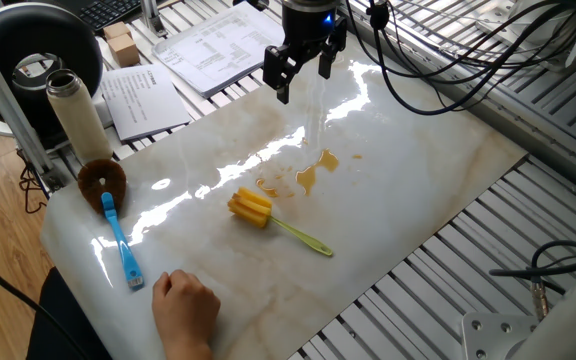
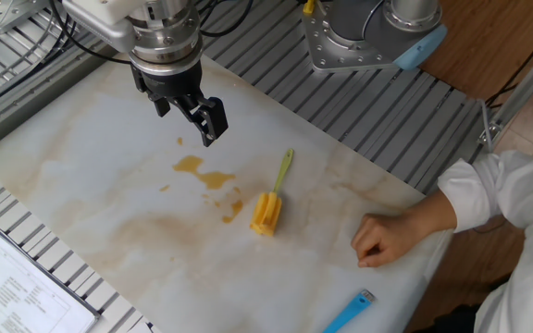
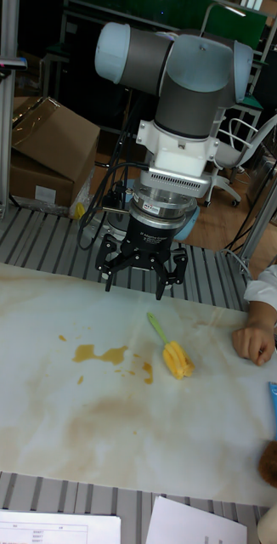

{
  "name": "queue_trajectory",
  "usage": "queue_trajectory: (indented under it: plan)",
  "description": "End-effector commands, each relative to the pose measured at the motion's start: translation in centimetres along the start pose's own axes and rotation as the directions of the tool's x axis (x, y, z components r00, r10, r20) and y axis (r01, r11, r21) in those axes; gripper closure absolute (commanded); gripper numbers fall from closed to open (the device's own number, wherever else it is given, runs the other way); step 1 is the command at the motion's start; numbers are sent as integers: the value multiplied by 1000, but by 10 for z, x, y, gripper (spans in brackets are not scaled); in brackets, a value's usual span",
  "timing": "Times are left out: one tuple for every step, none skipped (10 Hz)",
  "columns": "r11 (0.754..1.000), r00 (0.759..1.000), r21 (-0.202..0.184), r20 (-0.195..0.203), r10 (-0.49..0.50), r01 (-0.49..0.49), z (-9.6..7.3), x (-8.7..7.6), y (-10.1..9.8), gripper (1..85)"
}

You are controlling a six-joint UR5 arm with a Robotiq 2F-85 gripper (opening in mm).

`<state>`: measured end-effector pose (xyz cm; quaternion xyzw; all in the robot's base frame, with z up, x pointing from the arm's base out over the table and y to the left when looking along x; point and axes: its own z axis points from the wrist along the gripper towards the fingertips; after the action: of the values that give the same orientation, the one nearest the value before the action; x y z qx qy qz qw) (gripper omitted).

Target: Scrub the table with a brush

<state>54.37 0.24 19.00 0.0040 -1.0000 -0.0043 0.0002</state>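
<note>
Tall fixed view: black two-finger jaws hung spread wide and empty above the glossy white marble-look counter point(image 3: 36, 425).
Small brush with chunky yellow sponge head and thin yellow-green handle point(image 3: 176, 359) lay flat mid-counter, apart from the jaws, handle end nearer them, near orange-brown liquid stains point(image 3: 100, 354).

I see a blue-handled brush point(image 1: 116, 225) lying flat, its round brown head just beside a tall beige flask point(image 1: 76, 115) that stands upright with its steel-rimmed mouth open. Past the flask a printed booklet point(image 1: 143, 98) and sheets of printed tables point(image 1: 218, 45) lie on the slatted metal frame point(image 1: 448, 290). A small carton point(image 1: 121, 44) sits near a black keyboard point(image 1: 108, 10). In my tall view, a large cardboard box point(image 3: 41, 153) stands beyond the frame.
</note>
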Motion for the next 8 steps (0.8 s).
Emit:
queue_trajectory:
  plan:
    - [973,975,-115,-75,-211,201,0,28,32,573]
    - [978,980,-98,-60,-192,185,8,29,40,577]
    - [983,983,-74,-64,-174,169,15,32,46,587]
    - [984,984,-62,-59,-170,166,18,32,49,597]
    - [981,981,-63,-60,-185,181,17,33,49,600]
    - [973,972,-77,-74,-222,217,17,37,51,600]
    - [965,964,-96,-86,-251,243,16,42,55,600]
    - [959,960,-111,-81,-268,259,16,42,58,577]
